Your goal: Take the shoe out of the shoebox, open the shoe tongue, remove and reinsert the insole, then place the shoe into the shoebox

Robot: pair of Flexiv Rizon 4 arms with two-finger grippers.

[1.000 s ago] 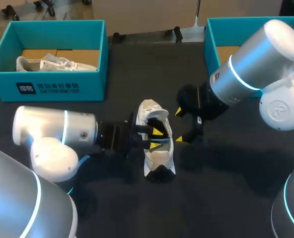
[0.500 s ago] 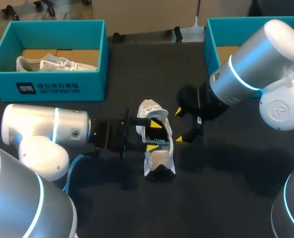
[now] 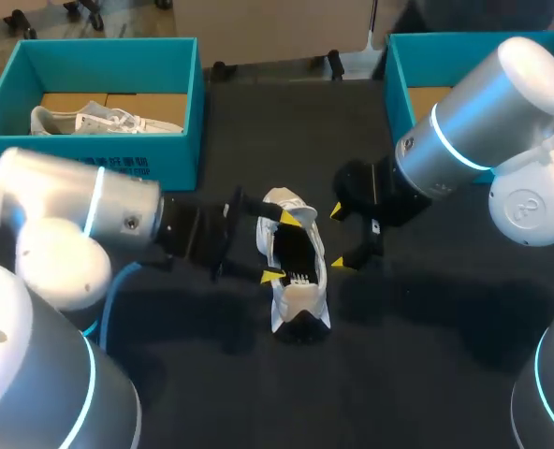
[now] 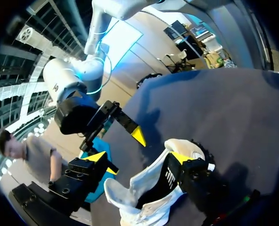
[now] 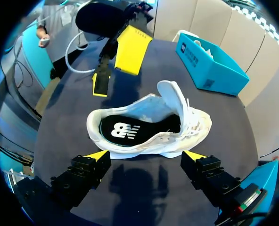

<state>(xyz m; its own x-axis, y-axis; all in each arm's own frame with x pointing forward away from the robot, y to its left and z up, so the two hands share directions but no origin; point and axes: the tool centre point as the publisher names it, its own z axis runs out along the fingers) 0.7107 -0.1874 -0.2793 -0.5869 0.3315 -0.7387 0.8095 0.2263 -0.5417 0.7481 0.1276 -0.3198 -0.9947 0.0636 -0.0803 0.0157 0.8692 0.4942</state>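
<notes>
Shoe (image 3: 296,281) lies on our worktop (image 3: 427,355), outside the shoebox (image 3: 109,164), between our left end effector (image 3: 277,246) and right end effector (image 3: 337,238), both spread wide and empty. We judge it light, its upper soft; the stiffer heel rim (image 5: 94,134) suits gripping. Raised tongue (image 5: 173,96) hides the front of the insole (image 5: 125,129); whether the left fingers touch the shoe is unclear.

The right arm (image 3: 473,122) covers much of the right shoebox (image 3: 400,70), which the head view's edge cuts off. The left shoebox's (image 3: 99,164) wall hides the lower part of a second sneaker (image 3: 90,120). In the left wrist view, the left pincer's (image 4: 138,159) finger (image 4: 198,179) hides part of the white sneaker (image 4: 146,181).
</notes>
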